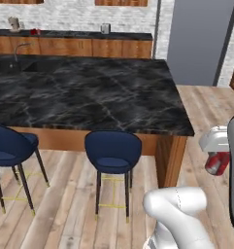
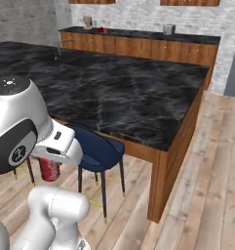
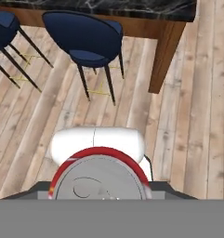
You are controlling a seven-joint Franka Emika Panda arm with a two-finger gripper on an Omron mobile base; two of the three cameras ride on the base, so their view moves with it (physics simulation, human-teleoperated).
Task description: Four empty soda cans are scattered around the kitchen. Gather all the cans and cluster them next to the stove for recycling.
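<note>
My gripper (image 1: pixel 216 159) is shut on a red soda can (image 1: pixel 217 164) and holds it upright in the air above the wood floor, just off the island's near right corner. The right base view has the same can (image 2: pixel 49 169) hanging under the white hand (image 2: pixel 60 144), beside the arm's large joint. In the hand view the can's silvery top with its red rim (image 3: pixel 100 179) sits right at the bottom. A small red thing, likely another soda can (image 1: pixel 35 32), stands on the far back counter (image 2: pixel 101 30). The stove is out of view.
A black marble island (image 1: pixel 89 92) stands ahead, with a sink and faucet (image 1: pixel 16 51) at its left. Two blue stools (image 1: pixel 112 151) (image 1: pixel 9 146) are tucked against its near side. A grey panel (image 1: pixel 198 39) stands at the back right. Open wood floor (image 3: pixel 197 116) runs right of the island.
</note>
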